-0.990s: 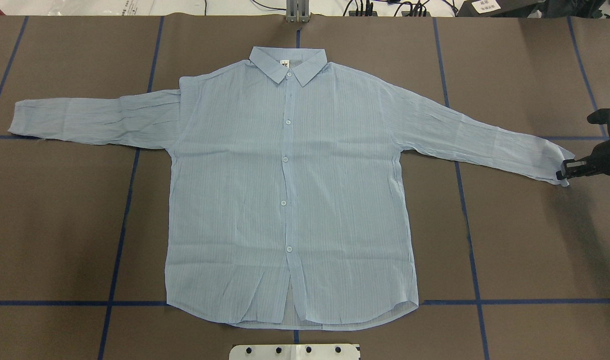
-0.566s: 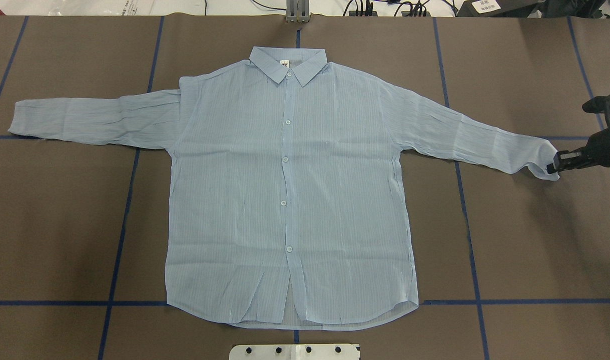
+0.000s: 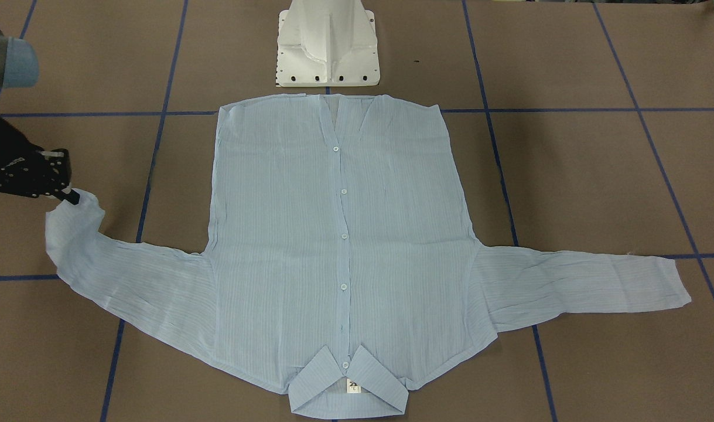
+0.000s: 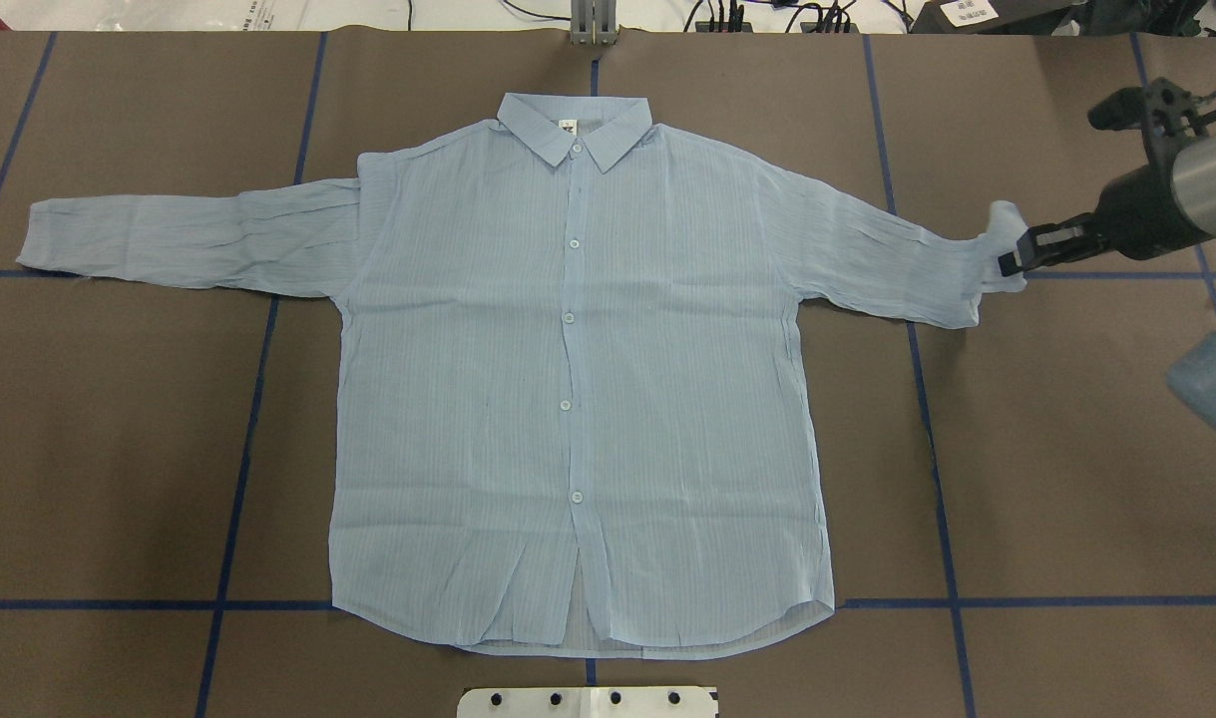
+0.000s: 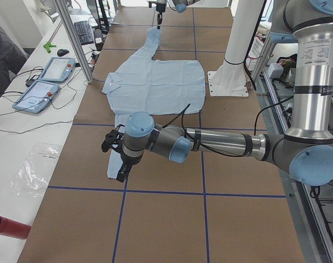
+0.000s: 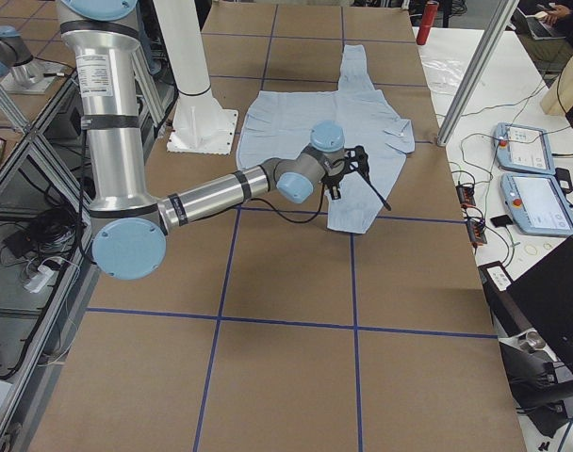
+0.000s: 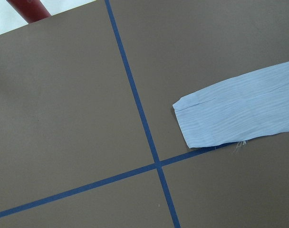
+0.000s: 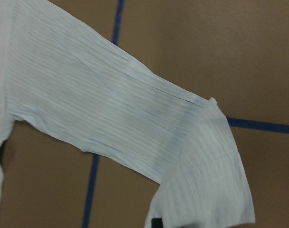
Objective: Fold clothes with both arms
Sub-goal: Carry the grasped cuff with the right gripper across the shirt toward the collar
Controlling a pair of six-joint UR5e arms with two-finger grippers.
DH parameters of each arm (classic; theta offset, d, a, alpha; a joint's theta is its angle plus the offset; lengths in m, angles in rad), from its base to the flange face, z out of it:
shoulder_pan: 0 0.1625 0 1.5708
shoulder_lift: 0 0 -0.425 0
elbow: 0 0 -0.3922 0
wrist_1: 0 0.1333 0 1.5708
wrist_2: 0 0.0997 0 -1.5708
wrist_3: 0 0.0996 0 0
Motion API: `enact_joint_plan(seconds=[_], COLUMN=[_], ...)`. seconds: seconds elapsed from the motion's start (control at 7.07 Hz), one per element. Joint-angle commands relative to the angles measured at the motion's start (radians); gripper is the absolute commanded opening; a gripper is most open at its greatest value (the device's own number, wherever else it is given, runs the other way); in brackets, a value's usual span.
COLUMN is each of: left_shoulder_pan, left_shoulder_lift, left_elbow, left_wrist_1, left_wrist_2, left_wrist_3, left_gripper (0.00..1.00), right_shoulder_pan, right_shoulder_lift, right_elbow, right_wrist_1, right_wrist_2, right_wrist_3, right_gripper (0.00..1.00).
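One fold is barely started — the right claw pinches the cuff of the striped shirt, holding it raised at three o'clock. The shirt's body lies flat mid-counter, and the nine o'clock sleeve is unfolded. The left claw hovers there — it holds nothing, but I cannot tell whether it is open or closed.

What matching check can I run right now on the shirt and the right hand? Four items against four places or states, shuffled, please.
Column one:
1. right hand
2. left-side sleeve
3. collar
4. hem

Column two:
A. lies flat on the table
B. shirt edge nearest the robot's base
C. shirt end farthest from the robot's base
D. grips the right-side cuff, which is raised off the table

Pairs: 1-D, 2-A, 3-C, 4-B
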Motion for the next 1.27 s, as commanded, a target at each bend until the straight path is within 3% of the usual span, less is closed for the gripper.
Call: enact_joint_plan(seconds=[0.0, 0.14, 0.42, 0.57, 0.85, 0.99, 1.13], left_shoulder_pan=[-0.001, 0.0, 0.0, 0.0, 0.0, 0.0, 0.0], left_shoulder_lift=[0.001, 0.0, -0.01, -0.013, -0.016, -0.022, -0.026], left_elbow=[0.002, 0.009, 0.047, 0.052, 0.064, 0.075, 0.093], left_wrist_1=[0.002, 0.001, -0.004, -0.004, -0.005, -0.005, -0.017], left_wrist_2=[0.002, 0.005, 0.008, 0.02, 0.021, 0.034, 0.034], left_wrist_3=[-0.001, 0.0, 0.006, 0.006, 0.008, 0.008, 0.008], left_gripper=[1.0, 1.0, 1.0, 1.0, 1.0, 1.0, 1.0], right_shoulder_pan=[-0.152, -0.21, -0.273, -0.309, -0.341, -0.346, -0.349], right_shoulder_lift=[0.32, 0.469, 0.696, 0.757, 0.869, 0.915, 0.915], right_elbow=[-0.007, -0.069, -0.321, -0.429, -0.606, -0.704, -0.714], right_wrist_1=[-0.188, -0.266, -0.259, -0.252, -0.218, -0.118, -0.073], right_wrist_2=[-0.068, -0.167, -0.243, -0.307, -0.34, -0.369, -0.382], right_wrist_3=[0.206, 0.219, 0.28, 0.28, 0.28, 0.282, 0.283], right_gripper=[0.0, 0.0, 0.0, 0.0, 0.0, 0.0, 0.0])
